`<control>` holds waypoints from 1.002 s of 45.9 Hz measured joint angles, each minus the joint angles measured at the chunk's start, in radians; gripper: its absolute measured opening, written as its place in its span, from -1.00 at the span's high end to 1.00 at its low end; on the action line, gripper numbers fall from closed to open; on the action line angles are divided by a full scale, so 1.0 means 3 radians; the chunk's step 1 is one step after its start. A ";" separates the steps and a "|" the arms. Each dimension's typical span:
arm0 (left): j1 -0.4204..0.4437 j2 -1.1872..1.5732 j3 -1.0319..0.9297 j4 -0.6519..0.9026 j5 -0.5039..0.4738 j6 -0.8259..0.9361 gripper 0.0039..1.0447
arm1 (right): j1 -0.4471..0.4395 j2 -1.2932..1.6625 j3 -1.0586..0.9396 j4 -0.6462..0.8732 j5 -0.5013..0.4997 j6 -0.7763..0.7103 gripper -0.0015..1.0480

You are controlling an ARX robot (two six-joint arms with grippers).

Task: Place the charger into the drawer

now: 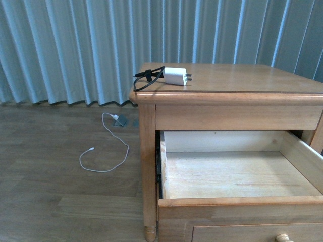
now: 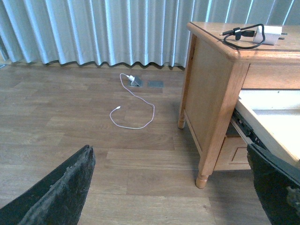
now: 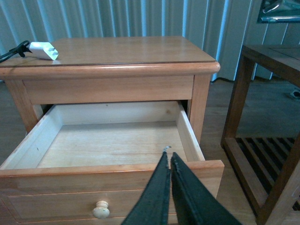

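**M:** Log the state. Where are the claws and the charger?

**K:** The left claw (image 2: 168, 154) is spread wide with nothing between its fingers, low beside the desk (image 1: 242, 75). The right claw (image 3: 169, 161) is pinched narrow and holds nothing. It hangs just in front of the front rim of the drawer (image 3: 112, 171). The drawer is pulled out and its pale inside is bare. The charger (image 1: 175, 75) lies on the desk top, above and beyond both claws and well apart from each. From the right claw it is across the open drawer, at the far corner. Its black cord (image 1: 146, 78) reaches the desk's corner edge on the left claw's side.

**M:** What are the risks from here?

**K:** I see 4.
1. The charger sits near the edge. A claw coming in from the desk's middle may nudge it off onto the floor (image 1: 50, 176).
2. If the claw pinches only the cord, the white block is likely to swing and slip. A grip on the block looks safer.
3. On the way down, the hanging cord may catch on the drawer's rim or end up draped over it, which would block closing.
4. There is 1 thin white cable (image 1: 108, 151) on the floor, below and beyond the left claw. It is not the target and could be mistaken for it.

**M:** Anything about the right claw?

**K:** It is narrow now. It must widen before any grasp, or it will only push the charger.
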 joint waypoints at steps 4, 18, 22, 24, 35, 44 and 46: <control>0.0000 0.0000 0.0000 0.0000 0.0000 0.0000 -0.89 | 0.0061 -0.0380 -0.0057 -0.0446 0.0066 -0.0015 0.97; -0.0189 0.0158 0.0029 0.0037 -0.0638 -0.0178 -0.89 | 0.0582 -0.0587 -0.0057 -0.0565 0.0566 -0.0020 -0.01; -0.0580 0.1119 0.0291 0.0562 -0.1994 -0.0609 -0.89 | 0.0585 -0.0587 -0.0057 -0.0565 0.0563 -0.0020 -0.42; -0.0589 0.1475 0.0444 0.0767 -0.2035 -0.0671 -0.89 | 0.0585 -0.0587 -0.0057 -0.0565 0.0565 -0.0019 -0.59; -0.0764 0.3024 0.1335 0.1361 -0.1555 -0.0646 -0.89 | 0.0586 -0.0589 -0.0057 -0.0565 0.0572 -0.0019 -0.84; -0.1086 0.4311 0.2450 0.1459 -0.1231 -0.0347 -0.89 | 0.0586 -0.0589 -0.0057 -0.0565 0.0573 -0.0019 -0.84; -0.1129 0.4499 0.2650 0.1460 -0.1197 -0.0315 -0.89 | 0.0585 -0.0589 -0.0057 -0.0565 0.0573 -0.0019 -0.84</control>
